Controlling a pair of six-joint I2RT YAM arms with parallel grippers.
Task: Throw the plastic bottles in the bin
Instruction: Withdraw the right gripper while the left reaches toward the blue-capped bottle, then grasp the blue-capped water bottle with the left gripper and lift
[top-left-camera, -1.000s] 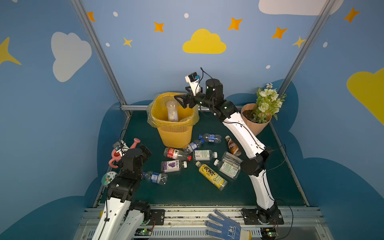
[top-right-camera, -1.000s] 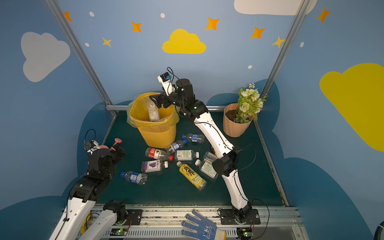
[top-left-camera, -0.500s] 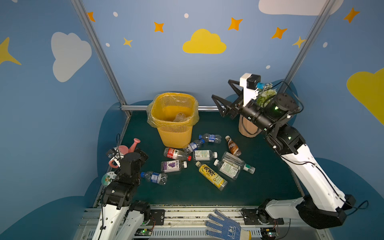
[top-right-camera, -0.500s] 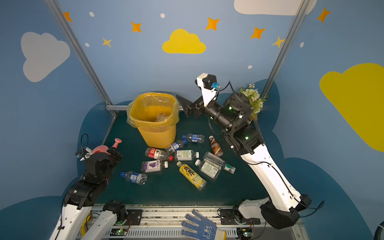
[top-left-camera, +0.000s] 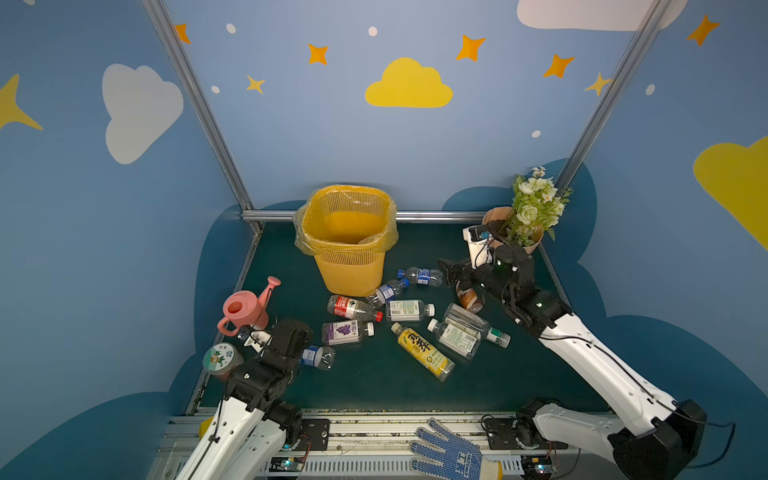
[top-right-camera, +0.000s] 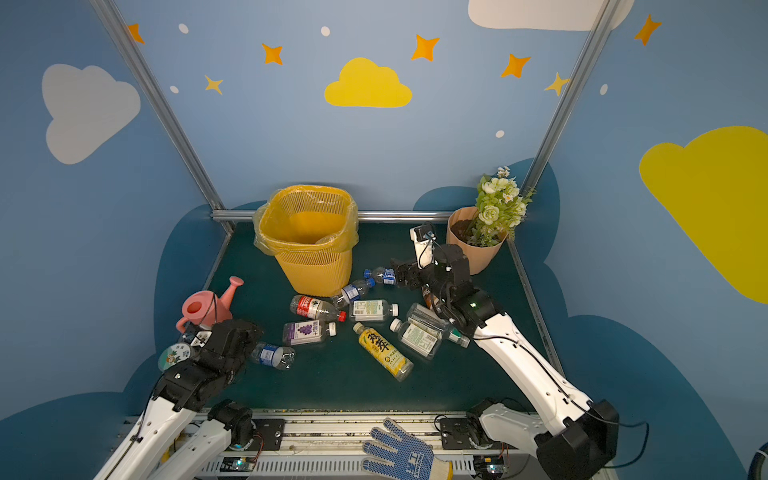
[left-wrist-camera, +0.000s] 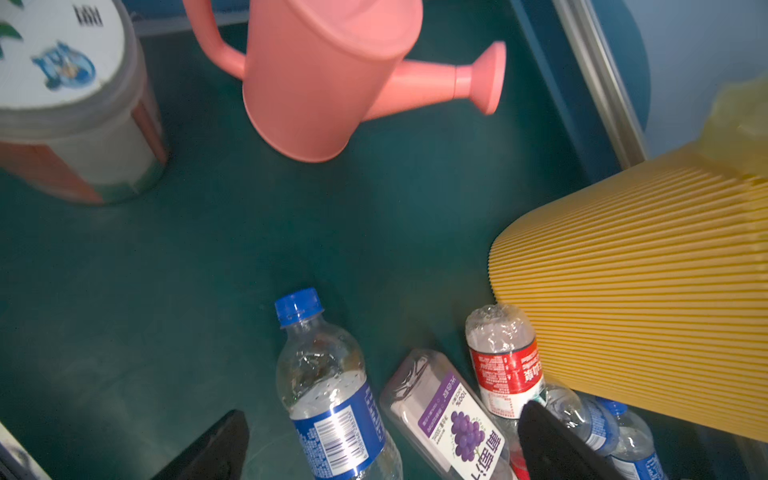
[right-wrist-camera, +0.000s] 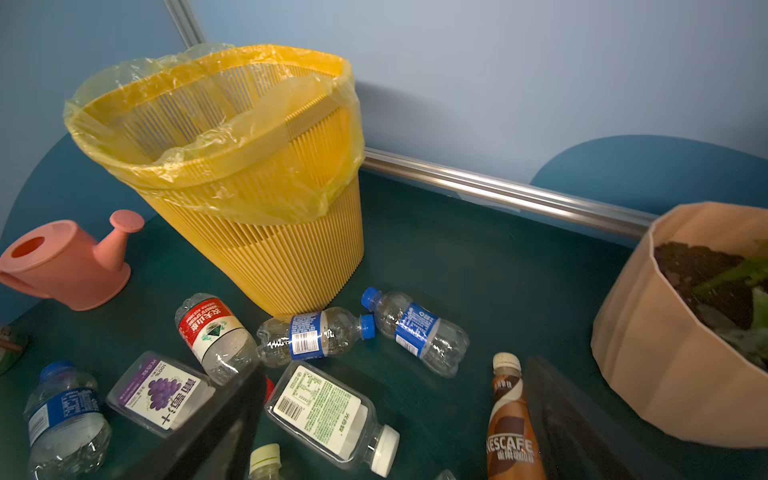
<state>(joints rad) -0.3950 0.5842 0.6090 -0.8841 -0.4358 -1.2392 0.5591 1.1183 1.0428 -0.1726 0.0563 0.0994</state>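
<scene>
Much remains: about ten clear plastic bottles (top-left-camera: 423, 349) lie at six o'clock of the tall yellow mesh bin (top-left-camera: 349, 266); left gripper (left-wrist-camera: 382, 411) and right gripper (right-wrist-camera: 397, 365) fingers spread, empty.

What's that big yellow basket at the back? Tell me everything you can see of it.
The bin is a tall yellow plastic basket of thin upright slats, narrowing toward its foot. A translucent yellow bag lines it and folds out over the rim. It stands upright on the green table, near the back wall. A blue-labelled bottle seems to lie against its foot.
</scene>
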